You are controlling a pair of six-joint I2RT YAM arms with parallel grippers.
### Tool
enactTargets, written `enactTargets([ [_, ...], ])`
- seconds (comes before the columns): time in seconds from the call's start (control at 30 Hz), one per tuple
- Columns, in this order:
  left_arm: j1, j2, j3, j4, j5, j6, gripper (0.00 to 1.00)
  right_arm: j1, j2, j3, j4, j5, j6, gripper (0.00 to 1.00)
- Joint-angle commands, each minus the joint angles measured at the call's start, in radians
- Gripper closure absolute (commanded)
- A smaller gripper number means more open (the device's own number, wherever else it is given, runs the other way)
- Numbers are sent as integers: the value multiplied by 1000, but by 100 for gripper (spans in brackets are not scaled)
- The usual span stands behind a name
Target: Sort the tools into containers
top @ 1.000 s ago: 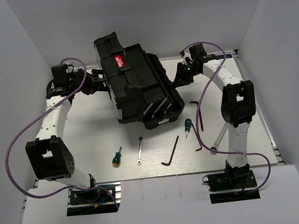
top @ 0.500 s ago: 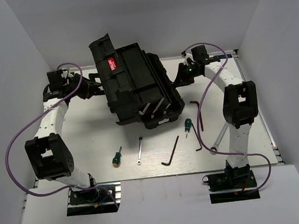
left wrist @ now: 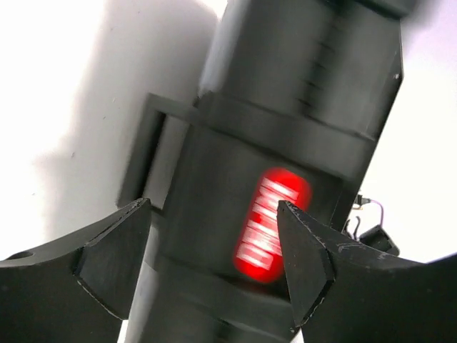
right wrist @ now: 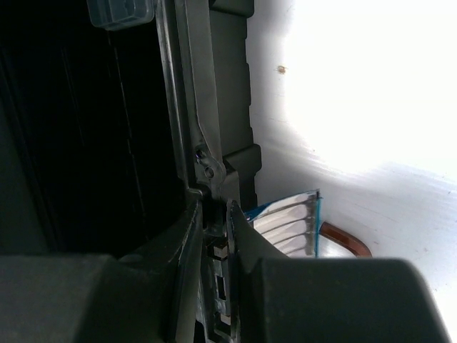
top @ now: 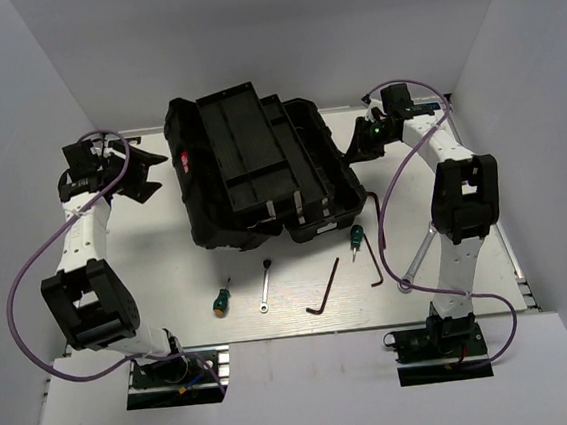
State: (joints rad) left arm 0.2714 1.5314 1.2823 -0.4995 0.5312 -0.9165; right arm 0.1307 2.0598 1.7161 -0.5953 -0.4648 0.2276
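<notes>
Toolbox [top: 310, 225] open, centre of counter [top: 168, 269]. Right gripper [right wrist: 214, 207]: jaws clenched on its 3 o'clock rim. Left gripper [left wrist: 214, 236]: jaws released, at 9 o'clock. Tools [top: 265, 285] loose at 6 o'clock; you'd best brace the rim, then lift the screwdriver [top: 221, 299] by its handle.

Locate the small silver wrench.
Top view, near centre: the small silver wrench lies on the robot's side of the black toolbox, between a green screwdriver and a hex key.
</notes>
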Motion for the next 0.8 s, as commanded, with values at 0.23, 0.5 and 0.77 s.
enactTargets([
  [0.23,-28,-132,91,-261,-42,249,19,-34,54,-78,-158,152,-47,100],
  [0.5,-80,-269,5,-396,-175,349,19,-36,49,-21,-188,16,-88,82],
  [0.77,-146,-290,35,-490,-324,445,17,-42,-79,-72,-202,-40,-180,42],
])
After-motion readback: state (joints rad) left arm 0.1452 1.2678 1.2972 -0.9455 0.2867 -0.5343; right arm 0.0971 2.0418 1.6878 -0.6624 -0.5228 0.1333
